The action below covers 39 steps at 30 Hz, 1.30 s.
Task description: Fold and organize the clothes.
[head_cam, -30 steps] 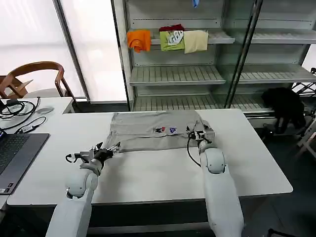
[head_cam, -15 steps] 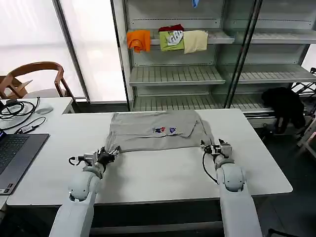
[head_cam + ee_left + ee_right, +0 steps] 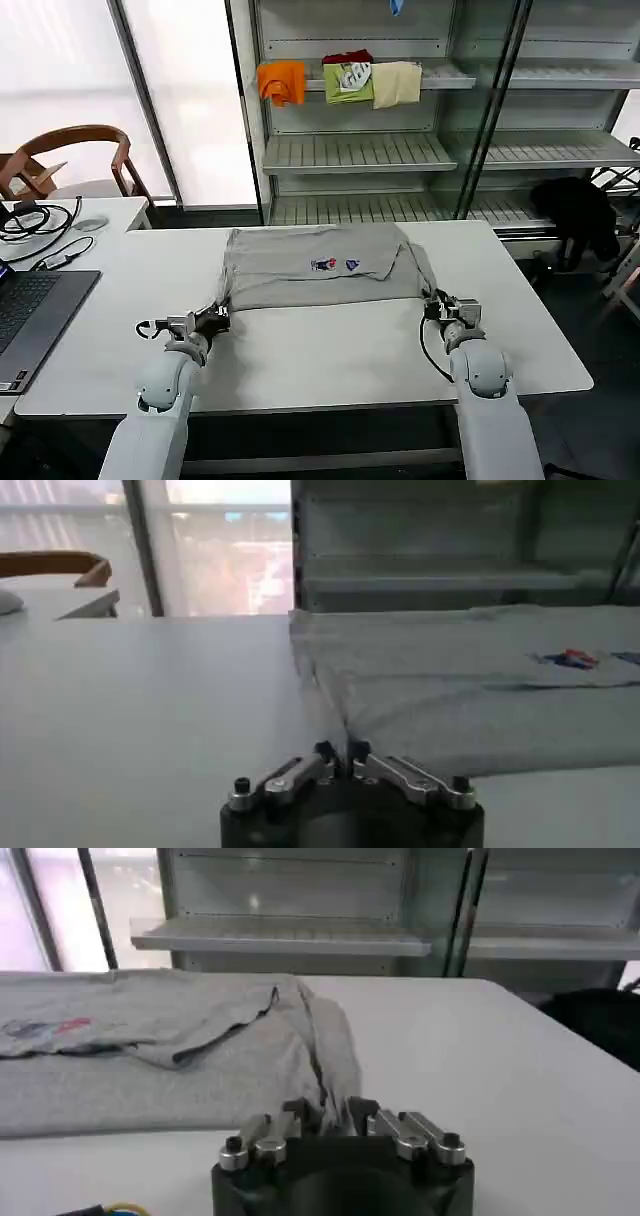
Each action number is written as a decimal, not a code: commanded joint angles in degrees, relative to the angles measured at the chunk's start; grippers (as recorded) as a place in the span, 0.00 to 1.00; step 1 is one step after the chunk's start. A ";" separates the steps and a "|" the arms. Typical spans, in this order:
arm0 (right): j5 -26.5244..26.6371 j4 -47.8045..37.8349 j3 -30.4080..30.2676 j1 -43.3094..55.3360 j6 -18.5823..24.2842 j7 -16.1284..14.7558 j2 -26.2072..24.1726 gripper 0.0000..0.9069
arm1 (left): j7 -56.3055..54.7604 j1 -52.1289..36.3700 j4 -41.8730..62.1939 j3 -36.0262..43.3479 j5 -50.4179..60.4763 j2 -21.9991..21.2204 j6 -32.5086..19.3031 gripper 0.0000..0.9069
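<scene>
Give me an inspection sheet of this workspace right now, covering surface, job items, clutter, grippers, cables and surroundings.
Surface: white table, bare along its near part.
Job's things: grey shirt spread flat at the far middle of the table, small chest print facing up.
Clutter: laptop at the left edge; a mouse on the side desk.
Grippers: left gripper shut on the shirt's near left corner; right gripper shut on its near right corner.
Cables: black cables on the side desk; a black cable looping along the right wrist.
Surroundings: shelving unit behind, with orange, green and cream folded garments; wooden chair at left; black bundle at right.
</scene>
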 commanded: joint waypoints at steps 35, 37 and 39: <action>11.77 40.77 -8.96 -39.91 -0.47 14.21 -4.37 0.00 | -4.29 39.31 -33.23 -18.67 -16.86 8.17 0.08 0.01; 11.69 40.88 -9.10 -40.61 -0.48 14.18 -4.65 0.00 | -5.07 39.92 -33.55 -18.00 -16.53 7.62 0.07 0.02; 11.23 40.38 -9.51 -41.50 -0.44 13.99 -4.90 0.02 | -6.70 40.65 -33.53 -16.89 -16.21 7.20 0.09 0.06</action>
